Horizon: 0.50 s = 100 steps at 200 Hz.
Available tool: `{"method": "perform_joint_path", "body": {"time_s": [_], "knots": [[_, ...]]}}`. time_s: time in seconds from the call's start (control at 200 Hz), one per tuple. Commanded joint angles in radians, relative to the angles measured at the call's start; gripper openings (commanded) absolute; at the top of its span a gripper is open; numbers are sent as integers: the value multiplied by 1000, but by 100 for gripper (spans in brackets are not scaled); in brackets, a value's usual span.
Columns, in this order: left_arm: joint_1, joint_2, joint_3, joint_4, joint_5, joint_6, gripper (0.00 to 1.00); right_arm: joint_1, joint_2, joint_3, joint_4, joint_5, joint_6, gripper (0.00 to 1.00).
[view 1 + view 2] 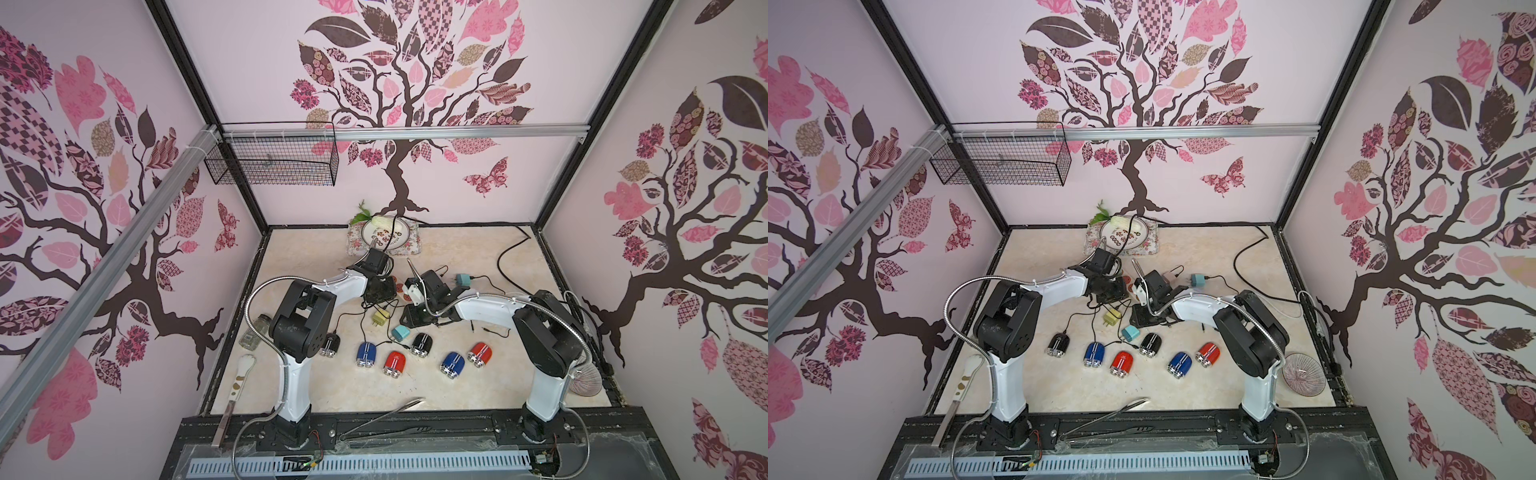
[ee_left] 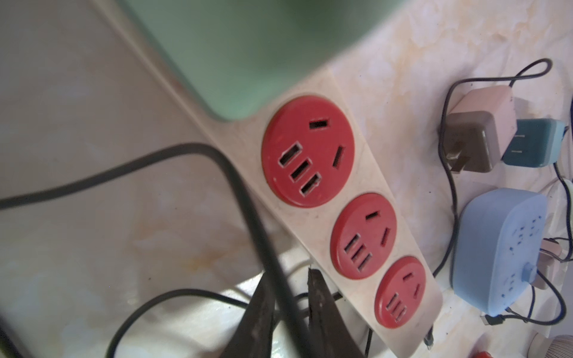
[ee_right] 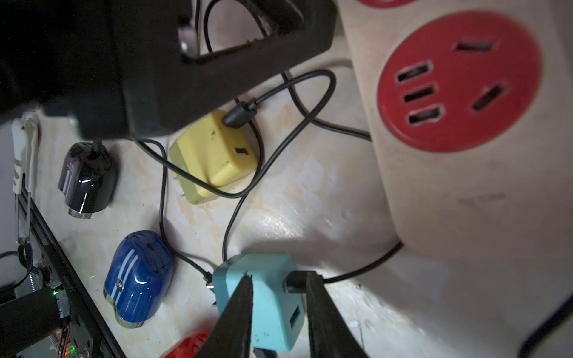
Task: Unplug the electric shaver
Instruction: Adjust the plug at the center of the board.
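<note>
Black cable (image 2: 245, 198) was seen running across the left hand (image 2: 288, 276) beside the power strip (image 2: 242, 139). Right hand (image 3: 279, 274) was positioned at a teal adapter (image 3: 269, 310); its grip could not be told. Corded black shaver (image 3: 88, 179) was seen lying on the surface (image 3: 310, 192).

Left arm (image 1: 298, 376) and right arm (image 1: 545, 386), lower frame, have white shells, black joint housings and looping silver corrugated conduit (image 1: 266, 286).

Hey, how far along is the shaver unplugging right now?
Looks done: the power strip shows three empty sockets; the yellow charger and teal charger lie loose on the table. In hand: the right tool sits over the teal charger, grip unclear. To do: a cable still enters the black shaver.
</note>
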Motion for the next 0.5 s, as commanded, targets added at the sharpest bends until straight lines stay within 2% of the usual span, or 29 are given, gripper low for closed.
{"method": "perform_joint_path", "body": {"time_s": [0.0, 0.495], "knots": [[-3, 27, 60, 23, 11, 2, 23, 8, 26, 25, 12, -27, 1, 33], [-6, 55, 105, 27, 25, -7, 23, 69, 3, -26, 4, -56, 9, 33]]}}
